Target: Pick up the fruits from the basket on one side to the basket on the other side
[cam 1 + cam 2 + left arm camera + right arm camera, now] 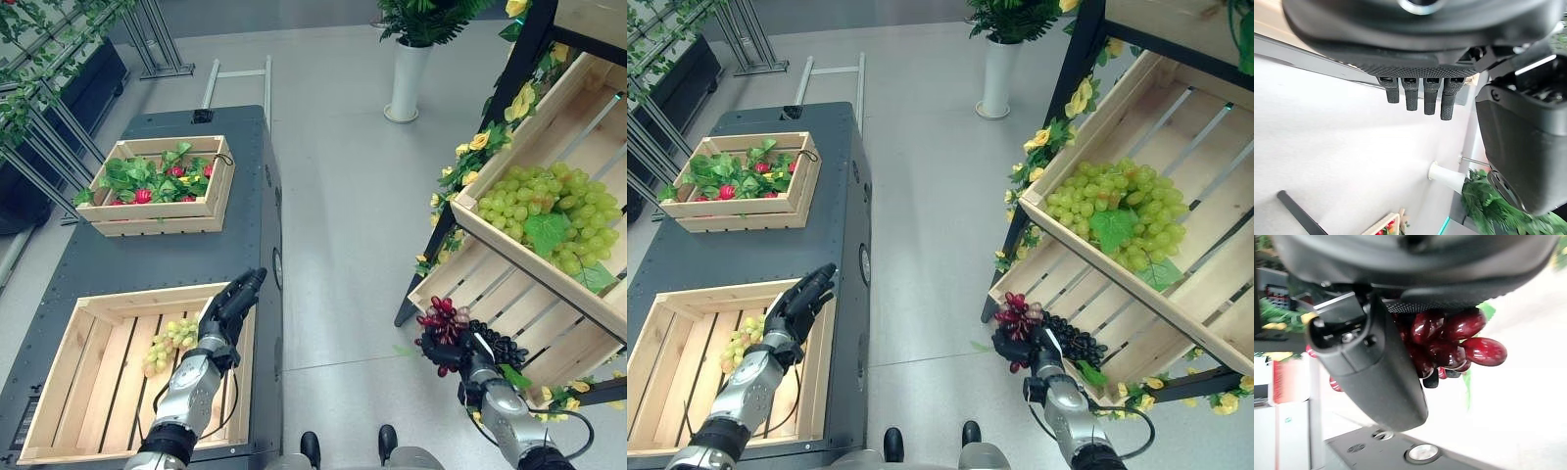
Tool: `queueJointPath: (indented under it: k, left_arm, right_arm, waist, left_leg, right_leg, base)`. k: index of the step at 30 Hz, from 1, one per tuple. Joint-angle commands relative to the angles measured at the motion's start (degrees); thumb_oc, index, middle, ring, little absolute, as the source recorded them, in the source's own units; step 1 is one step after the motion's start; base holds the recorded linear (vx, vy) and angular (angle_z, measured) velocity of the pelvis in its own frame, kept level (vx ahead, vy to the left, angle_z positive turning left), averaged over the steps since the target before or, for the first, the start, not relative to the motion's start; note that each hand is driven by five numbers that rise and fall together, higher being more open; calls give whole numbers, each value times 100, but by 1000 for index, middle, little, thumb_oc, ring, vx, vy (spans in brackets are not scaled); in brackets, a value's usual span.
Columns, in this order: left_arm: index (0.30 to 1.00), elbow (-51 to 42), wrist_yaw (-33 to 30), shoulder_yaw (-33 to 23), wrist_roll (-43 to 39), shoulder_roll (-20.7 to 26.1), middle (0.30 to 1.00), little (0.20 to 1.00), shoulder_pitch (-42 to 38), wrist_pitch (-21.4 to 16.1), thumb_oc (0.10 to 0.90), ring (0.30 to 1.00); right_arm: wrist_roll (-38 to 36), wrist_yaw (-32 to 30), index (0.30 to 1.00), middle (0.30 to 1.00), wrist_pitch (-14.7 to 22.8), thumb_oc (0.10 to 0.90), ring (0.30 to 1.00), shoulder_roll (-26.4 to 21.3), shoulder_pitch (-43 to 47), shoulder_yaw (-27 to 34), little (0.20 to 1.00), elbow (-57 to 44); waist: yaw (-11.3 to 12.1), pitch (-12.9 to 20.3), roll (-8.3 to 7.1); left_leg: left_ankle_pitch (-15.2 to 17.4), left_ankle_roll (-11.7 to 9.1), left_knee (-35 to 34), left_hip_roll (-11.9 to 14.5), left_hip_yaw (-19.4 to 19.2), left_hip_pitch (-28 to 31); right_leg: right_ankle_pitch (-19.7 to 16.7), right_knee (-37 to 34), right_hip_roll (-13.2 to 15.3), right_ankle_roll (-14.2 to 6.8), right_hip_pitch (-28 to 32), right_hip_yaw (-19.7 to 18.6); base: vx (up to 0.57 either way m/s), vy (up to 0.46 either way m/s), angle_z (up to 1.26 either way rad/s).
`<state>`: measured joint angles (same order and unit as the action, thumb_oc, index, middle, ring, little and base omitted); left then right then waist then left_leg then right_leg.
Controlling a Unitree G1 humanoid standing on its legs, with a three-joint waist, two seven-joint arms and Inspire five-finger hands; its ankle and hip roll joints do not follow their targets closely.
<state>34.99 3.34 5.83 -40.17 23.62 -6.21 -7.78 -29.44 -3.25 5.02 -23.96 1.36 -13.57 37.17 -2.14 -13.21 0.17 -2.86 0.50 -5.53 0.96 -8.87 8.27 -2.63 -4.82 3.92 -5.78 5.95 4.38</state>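
Grey floor mid-frame; lower right, right hand (453, 345) clenched round red grapes (443, 318). Lower left, left hand (231, 304) relaxed, fingers straight over crate (98, 397).

Mock fruit shop or market display set up indoors. Slanted wooden shelf crates (549, 127) on dark frame hold green grapes (549, 215), edged with yellow flowers (470, 157). Dark table (118, 255) carries wooden crates: one (162, 186) with leafy greens and red produce. Smooth grey floor (333, 196), potted plant in white vase (407, 78), ivy-draped racks (39, 88) at side.
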Motion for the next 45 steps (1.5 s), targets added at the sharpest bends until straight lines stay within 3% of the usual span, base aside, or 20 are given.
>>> queueJointPath:
  k: [1,5,7,10,18,23,26,33,38,43,44,45]
  left_arm:
    - [900,150,14,-180,-56,17,900,900,-565,-978,800,900]
    - [900,9,-72,-142,-111,-14,900,900,-654,-1193,800,900]
    - [900,-92,-132,-66,-174,-1,900,900,-809,-1216,800,900]
    - [900,-179,-207,32,-304,28,900,900,-936,-1203,800,900]
    - [900,-623,-205,219,-526,46,900,900,-952,-1184,800,900]
    - [900,-1426,-309,467,-409,189,900,900,-891,-1207,800,900]
    - [900,-1846,-419,613,-489,343,900,900,-876,-1240,800,900]
    - [900,-2386,-520,827,-463,574,900,900,-904,-1162,800,900]
    - [900,-2543,-523,956,-270,752,900,900,-1036,-1231,800,900]
    - [900,-2807,-354,1051,-171,1041,900,900,-1215,-1268,800,900]
    - [900,-2814,-331,1070,-195,1086,900,900,-1265,-1274,800,900]
    - [900,-2805,-300,1076,-223,1108,900,900,-1312,-1264,800,900]
  right_arm:
    - [20,126,300,300,1220,400,300,-209,785,614,300,-3]
    - [-249,-39,300,300,1287,400,300,-404,1120,819,300,99]
    - [-392,-196,300,300,1318,400,300,-571,1436,1003,300,171]
    - [-509,-339,300,300,1283,400,300,-729,1714,1151,300,141]
    - [-380,-796,300,300,1324,400,300,-1162,1971,1466,300,-10]
    - [40,-1300,300,300,1371,400,300,-1861,2354,1657,300,150]
    - [107,-1637,300,300,1406,400,300,-2346,2710,1652,300,377]
    - [-188,-1847,300,300,1286,400,300,-2927,3142,1727,300,737]
    - [-248,-1848,300,300,1198,400,300,-3155,3456,1689,300,1166]
    - [-247,-1688,300,300,860,400,300,-3344,3747,1559,300,1460]
    - [-315,-1490,512,512,649,541,512,-3372,3788,1501,512,1563]
    - [-355,-1373,900,900,440,800,900,-3382,3823,1435,900,1678]
  waist:
    - [43,153,55]
    - [73,-310,0]
    - [94,-679,1]
    - [110,-940,-11]
    - [147,-1305,-86]
    - [237,-1619,-31]
    - [313,-1658,-11]
    - [389,-1658,-25]
    - [429,-1658,-26]
    - [460,-1658,-5]
    - [463,-1658,-3]
    - [471,-1658,-6]
  left_leg:
    - [707,92,333,-296,111,-91]
    - [934,56,1305,-290,11,-657]
    - [1145,41,1927,-227,-66,-1029]
    - [1409,69,2579,-195,-97,-1414]
    - [1828,132,3740,-196,36,-2311]
    - [1904,162,4253,-268,99,-2884]
    - [1937,173,4494,-309,100,-3296]
    - [1969,163,4768,-312,137,-3803]
    - [1927,151,4748,-292,160,-3910]
    - [1916,161,4733,-260,141,-3958]
    - [1920,158,4736,-255,139,-3973]
    - [1925,158,4741,-249,137,-3981]
  right_leg:
    - [605,734,-221,275,-163,285]
    - [732,1250,-152,366,-521,351]
    - [911,1823,-72,436,-826,508]
    - [1168,2525,20,503,-1197,609]
    - [1543,3740,145,632,-2026,653]
    - [1675,4404,206,709,-2609,701]
    - [1734,4723,218,727,-3040,730]
    - [1773,5017,193,722,-3512,747]
    - [1740,5015,184,685,-3617,748]
    - [1716,5006,190,664,-3682,743]
    - [1715,5011,190,658,-3701,736]
    - [1719,5019,194,658,-3714,734]
  base:
    - [-48,-26,-15]
    - [-164,-26,-13]
    - [-212,1,-19]
    - [-129,9,-17]
    - [-52,-10,5]
    - [-45,-6,15]
    - [-49,-23,13]
    - [-18,-35,3]
    - [-6,-16,3]
    - [0,-5,3]
    - [0,0,0]
    - [0,0,0]
